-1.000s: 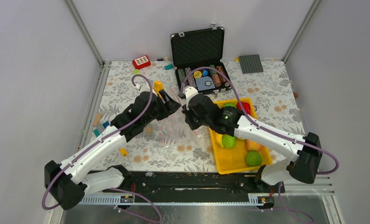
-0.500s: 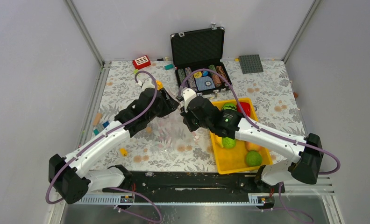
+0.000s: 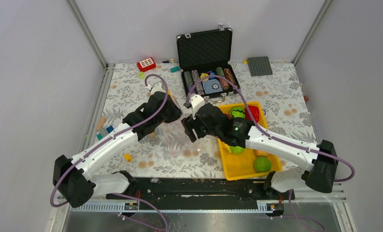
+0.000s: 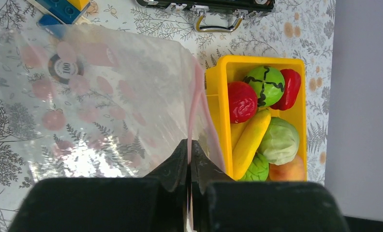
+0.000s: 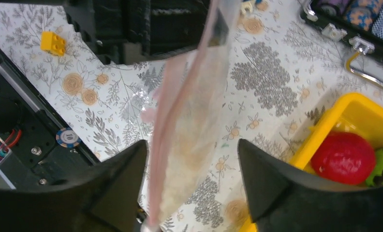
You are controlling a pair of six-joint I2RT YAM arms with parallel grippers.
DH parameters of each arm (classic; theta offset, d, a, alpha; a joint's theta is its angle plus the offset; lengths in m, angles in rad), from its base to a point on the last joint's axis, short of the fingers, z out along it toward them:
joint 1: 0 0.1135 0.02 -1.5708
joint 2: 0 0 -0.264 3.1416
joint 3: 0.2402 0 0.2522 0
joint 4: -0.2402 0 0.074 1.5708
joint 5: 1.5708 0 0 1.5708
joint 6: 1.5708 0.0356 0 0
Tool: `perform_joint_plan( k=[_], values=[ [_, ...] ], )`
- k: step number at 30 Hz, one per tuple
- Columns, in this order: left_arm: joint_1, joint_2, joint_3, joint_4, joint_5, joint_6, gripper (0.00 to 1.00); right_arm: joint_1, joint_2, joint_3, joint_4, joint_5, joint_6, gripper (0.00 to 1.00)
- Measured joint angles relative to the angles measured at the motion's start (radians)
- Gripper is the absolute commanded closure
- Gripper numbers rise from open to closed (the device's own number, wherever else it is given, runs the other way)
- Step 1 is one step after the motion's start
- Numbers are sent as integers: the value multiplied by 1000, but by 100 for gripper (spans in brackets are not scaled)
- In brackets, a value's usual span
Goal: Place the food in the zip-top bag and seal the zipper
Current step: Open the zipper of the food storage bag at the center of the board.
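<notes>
From above, the clear bag (image 4: 107, 106) was hard to make out against the flowered desk (image 3: 276, 101). In the left wrist view the near end of its pink zipper (image 4: 195, 96) vanished behind the left end effector (image 4: 189, 154), whose fingers were pinched tight on that strip. The zipper ran straight away from the fingers, just beside the tray (image 4: 217, 121), and the bag spread away from it on the side opposite the tray. A chip (image 4: 64, 69) showed through the film. The food lay in the tray, partly overlapping: the banana (image 4: 250, 137) among red and green pieces. In the right wrist view the bag stood edge-on, its top cut off, between the spread fingers of the right end effector (image 5: 192, 159). Both arms reached inward and met mid-desk.
</notes>
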State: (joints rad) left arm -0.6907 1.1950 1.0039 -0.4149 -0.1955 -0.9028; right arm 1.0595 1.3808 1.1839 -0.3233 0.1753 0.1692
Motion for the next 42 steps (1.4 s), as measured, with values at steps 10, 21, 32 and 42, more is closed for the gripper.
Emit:
perform_joint_plan(
  k=[10, 21, 32, 42],
  values=[
    [-16, -17, 6, -19, 9, 69, 100, 1, -172, -132, 133, 104, 61, 0],
    [-47, 8, 62, -74, 10, 68, 100, 1, -32, -85, 187, 167, 131, 1],
    [-61, 18, 85, -131, -11, 78, 100, 2, -15, -110, 195, 302, 170, 5],
    [-75, 20, 125, -177, -7, 150, 100, 2, 10, -114, 192, 365, 166, 52]
  ],
)
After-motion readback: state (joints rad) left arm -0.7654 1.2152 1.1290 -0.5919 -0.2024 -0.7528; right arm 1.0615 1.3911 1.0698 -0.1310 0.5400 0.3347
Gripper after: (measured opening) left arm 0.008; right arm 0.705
